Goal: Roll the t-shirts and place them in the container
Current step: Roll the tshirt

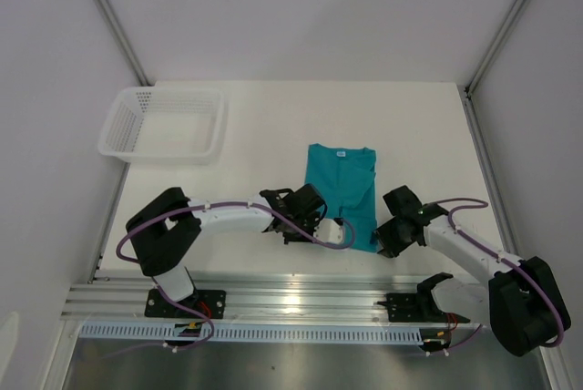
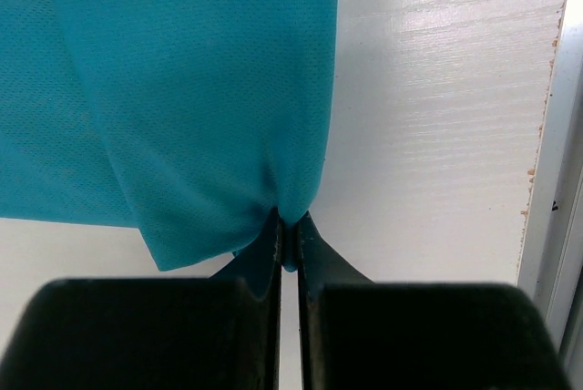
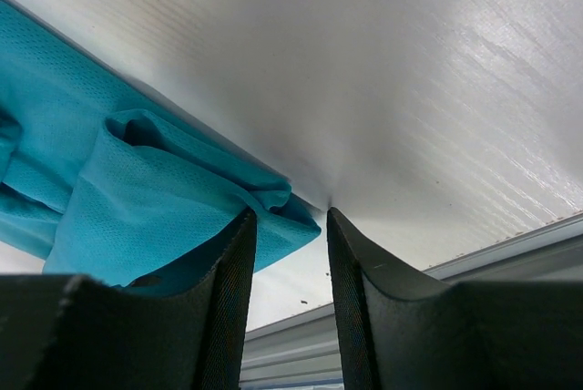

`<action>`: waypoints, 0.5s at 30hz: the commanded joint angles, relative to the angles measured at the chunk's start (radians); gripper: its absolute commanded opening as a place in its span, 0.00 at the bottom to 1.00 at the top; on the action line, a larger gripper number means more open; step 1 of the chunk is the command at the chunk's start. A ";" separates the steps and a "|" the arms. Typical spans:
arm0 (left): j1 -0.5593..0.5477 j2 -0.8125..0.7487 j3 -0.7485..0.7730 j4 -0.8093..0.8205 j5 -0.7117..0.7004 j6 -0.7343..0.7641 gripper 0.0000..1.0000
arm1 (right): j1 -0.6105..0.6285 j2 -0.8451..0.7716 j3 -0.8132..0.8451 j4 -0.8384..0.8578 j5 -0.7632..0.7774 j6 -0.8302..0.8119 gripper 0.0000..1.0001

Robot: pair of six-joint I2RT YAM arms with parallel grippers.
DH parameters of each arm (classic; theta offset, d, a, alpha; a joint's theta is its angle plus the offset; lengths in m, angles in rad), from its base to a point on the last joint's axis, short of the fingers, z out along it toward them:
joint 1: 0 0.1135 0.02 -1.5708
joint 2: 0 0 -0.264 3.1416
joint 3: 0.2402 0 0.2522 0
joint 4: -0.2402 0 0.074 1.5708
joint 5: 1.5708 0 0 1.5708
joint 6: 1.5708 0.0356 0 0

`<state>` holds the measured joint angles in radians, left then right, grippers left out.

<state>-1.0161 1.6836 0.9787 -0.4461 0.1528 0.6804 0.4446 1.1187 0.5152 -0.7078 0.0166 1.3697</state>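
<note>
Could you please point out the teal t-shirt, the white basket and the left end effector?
Teal t-shirt (image 1: 342,185): top external view, middle of the fabric.
White basket (image 1: 117,124): top external view, left wall.
Left end effector (image 2: 290,224): left wrist view, between fingertips.

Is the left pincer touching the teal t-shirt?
Touching. The left wrist view shows the left pincer shut on a fold of the t-shirt.
</note>
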 commanded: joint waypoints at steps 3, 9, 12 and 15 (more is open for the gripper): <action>0.013 0.018 0.041 -0.031 0.044 -0.028 0.01 | 0.009 0.021 -0.052 0.037 0.030 0.034 0.40; 0.022 0.018 0.052 -0.072 0.054 -0.036 0.01 | 0.009 0.032 -0.028 0.036 0.058 0.002 0.26; 0.031 0.008 0.058 -0.092 0.063 -0.035 0.01 | 0.008 0.004 -0.007 0.002 0.066 -0.033 0.14; 0.040 0.001 0.081 -0.140 0.091 -0.035 0.01 | 0.005 -0.013 0.025 -0.030 0.057 -0.072 0.00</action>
<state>-0.9920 1.6947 1.0153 -0.5171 0.1967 0.6693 0.4488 1.1198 0.5106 -0.6556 0.0170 1.3472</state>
